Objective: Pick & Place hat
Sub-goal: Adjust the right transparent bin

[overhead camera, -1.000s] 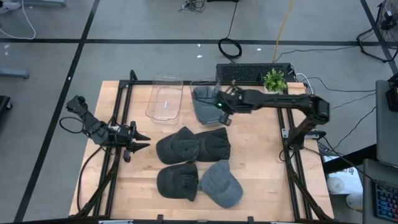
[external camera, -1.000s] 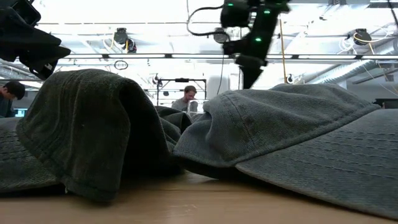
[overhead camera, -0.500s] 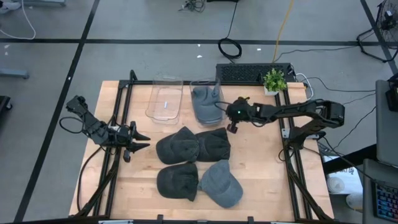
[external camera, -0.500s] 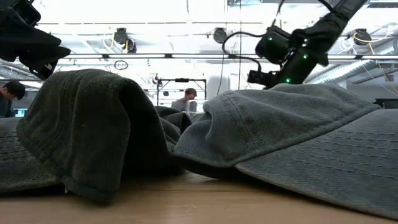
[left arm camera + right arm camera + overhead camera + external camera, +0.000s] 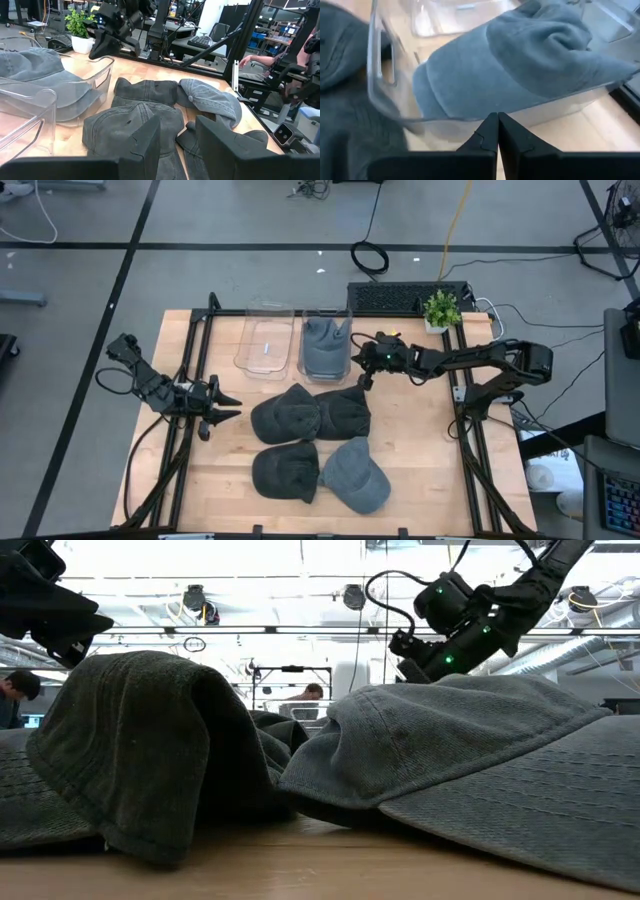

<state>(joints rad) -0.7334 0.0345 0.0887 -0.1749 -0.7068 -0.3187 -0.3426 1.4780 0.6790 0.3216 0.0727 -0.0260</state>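
A grey-blue hat [image 5: 323, 345] lies inside the right one of two clear bins [image 5: 303, 368] at the table's far side; the right wrist view shows the hat [image 5: 520, 65] resting on the bin floor behind the clear wall [image 5: 470, 112]. My right gripper [image 5: 362, 376] is shut and hangs by that bin's near right corner, fingertips [image 5: 496, 120] pointing at the wall. My left gripper [image 5: 228, 404] waits open at the table's left edge. Three dark hats [image 5: 285, 415] [image 5: 343, 413] [image 5: 285, 472] and one blue-grey hat [image 5: 355, 475] lie on the table. My right gripper's shut fingertips point slanting down at the bin's near right wall [image 5: 485, 111]. Whether they touch it, I cannot tell.
The left clear bin [image 5: 265, 345] stands beside the filled one and holds nothing that shows. A small potted plant [image 5: 441, 309] and a keyboard [image 5: 400, 297] sit at the far right edge. Bare wood [image 5: 420, 440] lies to the right of the hats. People sit in the room behind.
My right gripper went from above the bin toward the table's right and near side and down, then came back a little toward the bin's near right corner. The grey-blue hat, which hung over the bin's near edge, now lies wholly inside the bin.
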